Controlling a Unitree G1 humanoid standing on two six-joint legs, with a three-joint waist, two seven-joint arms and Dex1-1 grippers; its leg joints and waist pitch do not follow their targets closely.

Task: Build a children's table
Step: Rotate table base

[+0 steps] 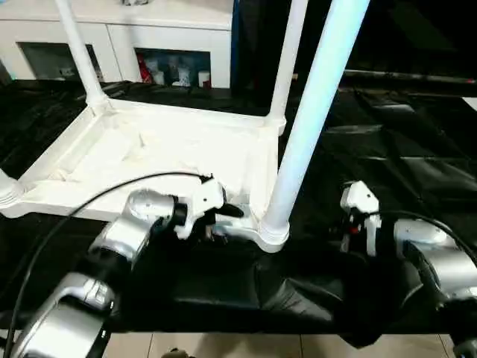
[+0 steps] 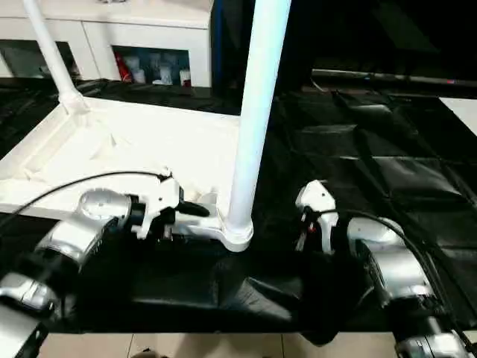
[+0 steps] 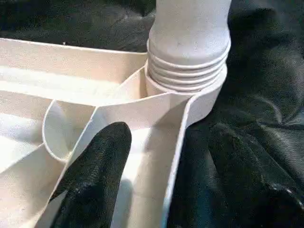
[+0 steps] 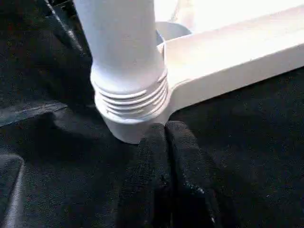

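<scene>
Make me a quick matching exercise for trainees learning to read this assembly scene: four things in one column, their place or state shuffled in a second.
Things:
1. tabletop
2. nearest leg
3. left gripper
4. right gripper

States:
A. fingers pressed together, close to the corner socket
B. lying upside down on the black cloth
C. at the tabletop's near edge, one finger inside the rim
D. standing upright in the corner socket

Pairs: 1-B, 2-D, 3-C, 4-A
</scene>
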